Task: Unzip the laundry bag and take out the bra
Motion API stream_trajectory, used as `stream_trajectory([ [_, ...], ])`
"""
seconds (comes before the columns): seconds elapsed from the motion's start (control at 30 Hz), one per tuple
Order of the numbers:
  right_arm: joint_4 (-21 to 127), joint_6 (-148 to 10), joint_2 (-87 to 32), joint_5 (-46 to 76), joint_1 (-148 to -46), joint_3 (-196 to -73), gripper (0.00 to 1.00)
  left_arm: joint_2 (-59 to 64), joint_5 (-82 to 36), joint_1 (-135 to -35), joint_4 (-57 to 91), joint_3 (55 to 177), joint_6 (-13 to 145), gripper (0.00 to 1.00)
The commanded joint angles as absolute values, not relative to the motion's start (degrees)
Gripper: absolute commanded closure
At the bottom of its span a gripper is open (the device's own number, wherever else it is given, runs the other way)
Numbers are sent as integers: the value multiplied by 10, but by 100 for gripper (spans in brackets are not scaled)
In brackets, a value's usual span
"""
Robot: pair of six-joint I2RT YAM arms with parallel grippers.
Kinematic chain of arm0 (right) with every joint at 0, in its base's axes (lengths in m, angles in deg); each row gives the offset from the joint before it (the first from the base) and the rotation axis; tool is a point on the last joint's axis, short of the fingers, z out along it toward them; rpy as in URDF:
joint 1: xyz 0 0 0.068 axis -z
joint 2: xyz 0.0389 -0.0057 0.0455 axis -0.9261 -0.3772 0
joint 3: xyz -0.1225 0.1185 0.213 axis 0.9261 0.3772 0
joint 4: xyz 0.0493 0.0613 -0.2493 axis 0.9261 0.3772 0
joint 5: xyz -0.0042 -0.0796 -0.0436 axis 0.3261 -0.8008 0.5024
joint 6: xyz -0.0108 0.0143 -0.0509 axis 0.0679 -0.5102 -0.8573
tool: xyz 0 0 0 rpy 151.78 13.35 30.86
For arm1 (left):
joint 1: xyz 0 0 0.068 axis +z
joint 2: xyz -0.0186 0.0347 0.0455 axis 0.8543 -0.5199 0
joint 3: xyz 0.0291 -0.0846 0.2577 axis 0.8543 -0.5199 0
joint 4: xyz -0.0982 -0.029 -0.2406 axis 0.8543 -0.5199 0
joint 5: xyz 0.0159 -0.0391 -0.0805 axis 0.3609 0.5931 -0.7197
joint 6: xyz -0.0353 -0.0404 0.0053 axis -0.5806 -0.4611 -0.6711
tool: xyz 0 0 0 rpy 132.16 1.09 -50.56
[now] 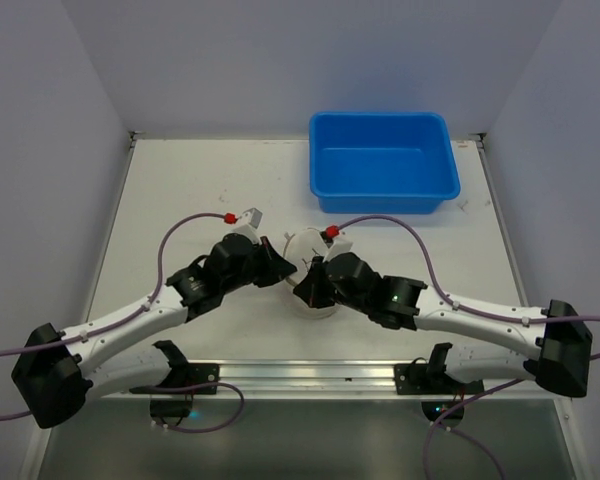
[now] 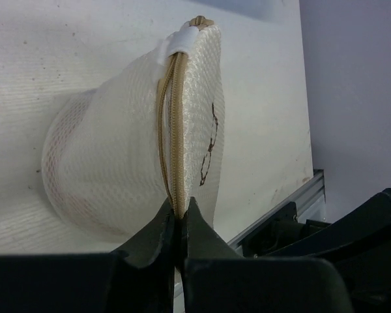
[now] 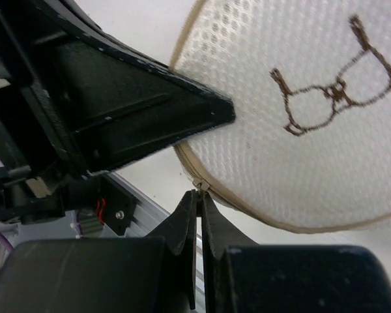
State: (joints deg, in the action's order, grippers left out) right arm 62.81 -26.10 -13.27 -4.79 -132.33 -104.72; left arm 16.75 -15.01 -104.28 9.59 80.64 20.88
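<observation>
The laundry bag (image 1: 302,246), a small round white mesh pouch, is tipped on its edge between my two grippers at the table's middle front. In the left wrist view the laundry bag (image 2: 111,156) shows its tan zipper band (image 2: 173,130) running upright, and my left gripper (image 2: 179,210) is shut on that band at its lower end. In the right wrist view the flat top (image 3: 326,150) carries a brown bra outline (image 3: 332,91). My right gripper (image 3: 200,195) is shut on the small metal zipper pull (image 3: 200,184) at the rim. The bra is hidden inside the bag.
A big blue plastic tub (image 1: 380,203) stands at the back right of the white table (image 1: 200,190). An aluminium rail (image 1: 300,375) runs along the near edge between the arm bases. The left gripper's black finger (image 3: 150,111) lies close above my right gripper.
</observation>
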Motion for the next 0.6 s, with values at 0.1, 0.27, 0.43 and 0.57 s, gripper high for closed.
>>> stream_trajectory([
  [0.1,613,-271,-91,-55,-1321,-1009,100,200,-78,-1030,73,829,228,100],
  [0.27,637,-266,-38,-63,-1320,-973,100,187,-126,-969,84,834,262,100],
  [0.43,646,-282,14,-56,-1320,-951,100,118,-190,-952,96,881,327,100],
  [0.57,654,-295,26,-43,-1321,-958,100,78,-237,-953,95,946,347,100],
])
